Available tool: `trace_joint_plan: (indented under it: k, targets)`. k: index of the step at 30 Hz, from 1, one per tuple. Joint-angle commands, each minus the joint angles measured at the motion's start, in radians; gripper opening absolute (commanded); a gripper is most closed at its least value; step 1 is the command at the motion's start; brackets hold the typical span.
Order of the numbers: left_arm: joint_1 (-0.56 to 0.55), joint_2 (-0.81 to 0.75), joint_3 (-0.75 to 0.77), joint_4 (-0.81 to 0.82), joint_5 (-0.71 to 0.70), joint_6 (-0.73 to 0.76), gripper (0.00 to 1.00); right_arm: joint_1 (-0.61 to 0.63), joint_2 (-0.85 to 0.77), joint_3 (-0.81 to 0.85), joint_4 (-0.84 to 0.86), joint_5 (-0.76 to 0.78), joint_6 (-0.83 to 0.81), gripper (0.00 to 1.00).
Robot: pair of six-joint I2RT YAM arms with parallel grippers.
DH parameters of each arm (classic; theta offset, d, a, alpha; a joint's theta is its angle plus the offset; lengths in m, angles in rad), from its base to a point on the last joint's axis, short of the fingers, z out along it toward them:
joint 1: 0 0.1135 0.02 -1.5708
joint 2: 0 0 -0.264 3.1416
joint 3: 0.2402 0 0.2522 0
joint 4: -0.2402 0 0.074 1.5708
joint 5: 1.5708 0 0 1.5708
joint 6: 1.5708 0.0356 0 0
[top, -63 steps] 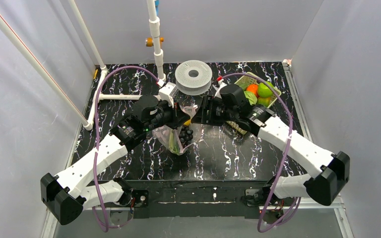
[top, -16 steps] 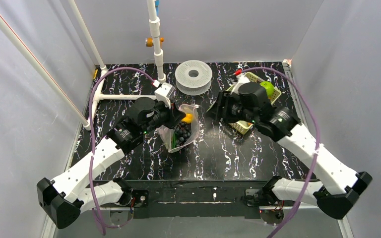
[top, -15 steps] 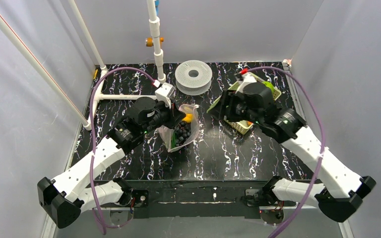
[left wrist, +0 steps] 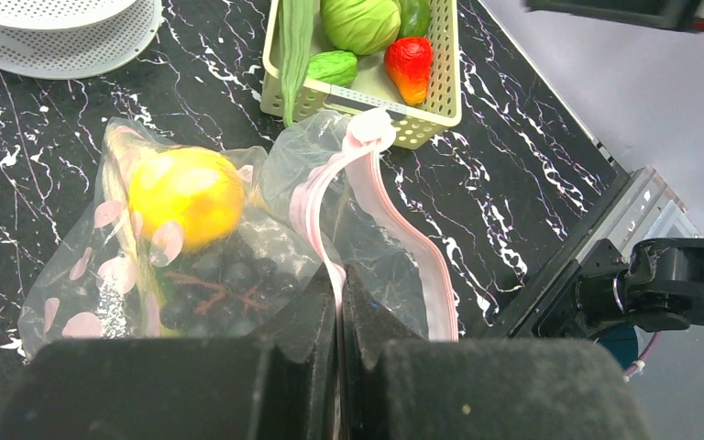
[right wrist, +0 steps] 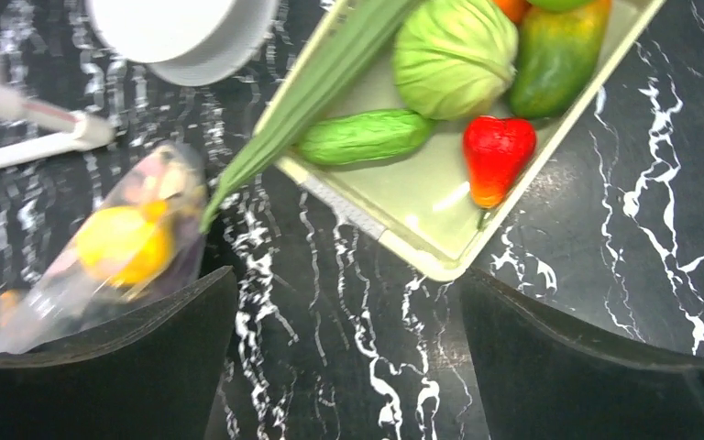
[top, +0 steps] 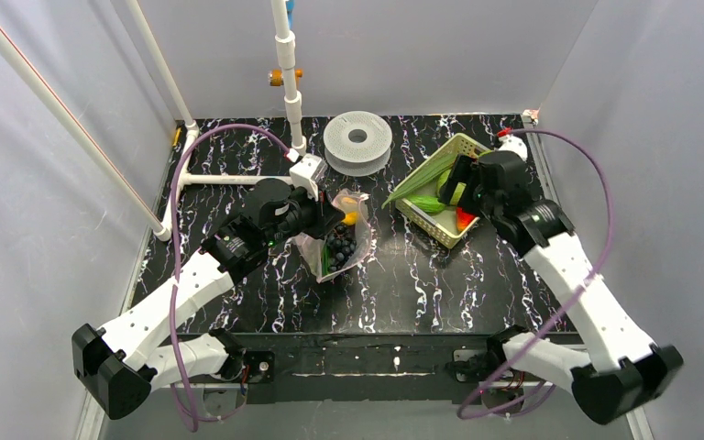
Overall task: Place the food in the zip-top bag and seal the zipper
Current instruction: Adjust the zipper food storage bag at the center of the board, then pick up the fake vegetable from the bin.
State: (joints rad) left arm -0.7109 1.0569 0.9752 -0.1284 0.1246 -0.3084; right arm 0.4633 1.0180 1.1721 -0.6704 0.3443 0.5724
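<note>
Left gripper [left wrist: 339, 280] is clamping the zipper [left wrist: 419, 257] of the bag [left wrist: 376, 229], with its fingers pressed together on one pink strip. The bag is hanging from the gripper over the black, white-veined table [top: 422, 284], left of centre. Its mouth is gaping, the two strips apart, and pointing toward the basket [left wrist: 412, 128]. The yellow piece [left wrist: 186, 195] and a dark purple piece [left wrist: 211, 284] are sitting inside the bag.

Right gripper [right wrist: 346, 275] is hanging above the basket's near edge, fingers spread wide with nothing between them. The basket is sitting at the back right of the table, apart from the bag. The stalk [right wrist: 302, 119] is lying across it, its tip poking over the rim toward the bag. The pale green head [right wrist: 454, 55], small green piece [right wrist: 362, 137] and red piece [right wrist: 495, 156] are resting in the basket too.

A white perforated disc [top: 357, 141] is lying at back centre and a white pipe frame [top: 286, 73] is rising at back left. Plain white walls [top: 422, 55] are closing in three sides.
</note>
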Motion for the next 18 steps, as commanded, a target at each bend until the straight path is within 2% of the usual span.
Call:
trace_joint_plan:
  k: [1,11,18]
  targets:
    - [-0.002,-0.015,0.028,0.027,0.013,-0.005,0.0,-0.09,0.125,0.011,0.076,-0.012,0.006,0.97]
    - [-0.002,-0.016,0.031,0.027,0.028,-0.012,0.0,-0.165,0.517,0.204,0.032,-0.009,-0.034,0.98]
    - [-0.002,-0.022,0.033,0.027,0.037,-0.016,0.0,-0.177,0.677,0.271,0.059,0.065,-0.09,0.98]
